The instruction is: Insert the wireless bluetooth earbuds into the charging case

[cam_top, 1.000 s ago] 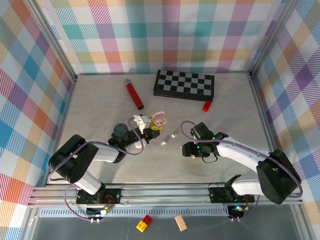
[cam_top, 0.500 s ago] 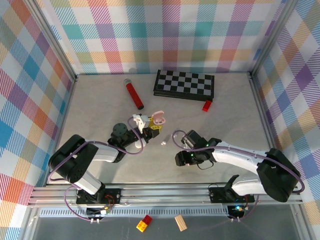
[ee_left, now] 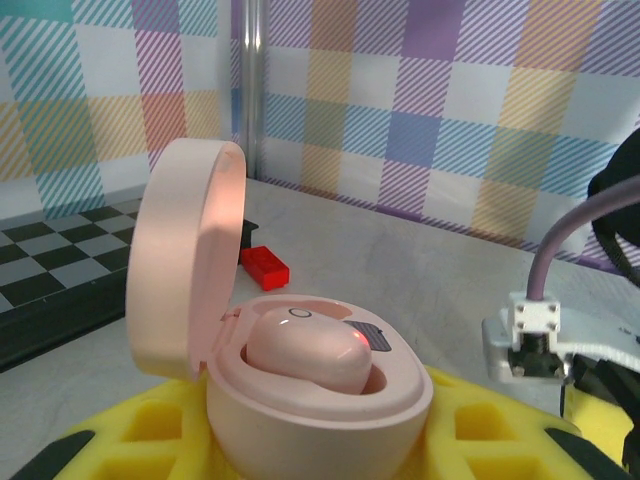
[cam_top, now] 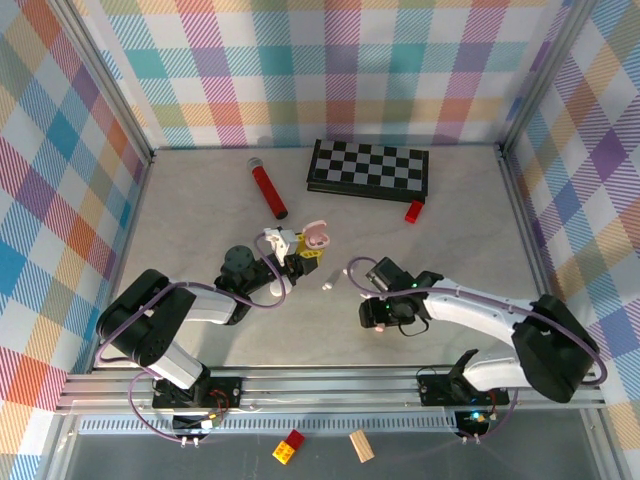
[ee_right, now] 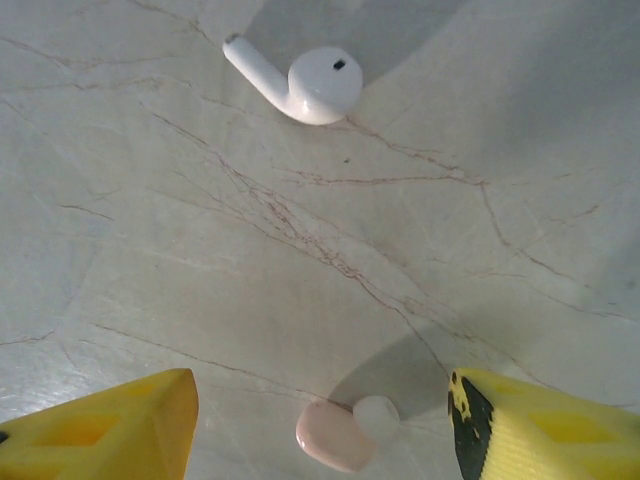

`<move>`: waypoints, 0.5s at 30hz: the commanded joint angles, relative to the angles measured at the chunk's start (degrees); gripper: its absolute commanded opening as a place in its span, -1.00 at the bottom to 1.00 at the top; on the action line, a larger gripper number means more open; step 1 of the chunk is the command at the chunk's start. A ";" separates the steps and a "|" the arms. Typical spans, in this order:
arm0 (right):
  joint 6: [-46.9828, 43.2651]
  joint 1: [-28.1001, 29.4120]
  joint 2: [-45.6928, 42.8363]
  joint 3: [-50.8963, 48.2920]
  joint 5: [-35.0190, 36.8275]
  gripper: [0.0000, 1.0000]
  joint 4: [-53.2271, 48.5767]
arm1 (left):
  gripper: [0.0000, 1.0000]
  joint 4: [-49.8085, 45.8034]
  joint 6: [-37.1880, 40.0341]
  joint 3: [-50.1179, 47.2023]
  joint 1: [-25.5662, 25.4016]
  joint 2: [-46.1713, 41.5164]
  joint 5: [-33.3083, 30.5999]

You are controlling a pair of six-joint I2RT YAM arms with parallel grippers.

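two arms, left one first. left tool (ee_left: 310,448) is pinching the pink charging case (ee_left: 320,400) and holds it upright, lid (ee_left: 185,255) hinged open, one pink earbud (ee_left: 300,355) seated inside. nothing on that side has shifted in the last second. left forearm is raised well over the surface (cam_top: 450,220), holding up the case.

white earbud (cam_top: 328,285) lies loose just right of the case and hasn't moved.

right arm is what changed: it moved toward the front edge, then back slightly to the right. right tool (ee_right: 322,405) now points down, fingers spread, with the loose pink earbud (ee_right: 335,437) between them and not yet touched. elbow is folded, forearm angled toward the case.

my read: it's lined up to grab that bud, so the next step is to close, lift and carry it over to the case.
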 commanded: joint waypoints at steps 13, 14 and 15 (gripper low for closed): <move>-0.34 0.36 -2.54 -1.07 -6.68 0.25 -0.99 | -0.31 2.96 -0.41 -0.22 1.12 -1.52 0.97; -0.37 0.41 -2.57 -1.05 -6.79 0.25 -0.97 | -0.31 2.97 -0.42 -0.17 1.21 -1.60 0.88; -0.29 0.47 -2.78 -1.02 -6.66 0.25 -1.14 | -0.31 2.96 -0.42 -0.24 1.21 -1.60 0.83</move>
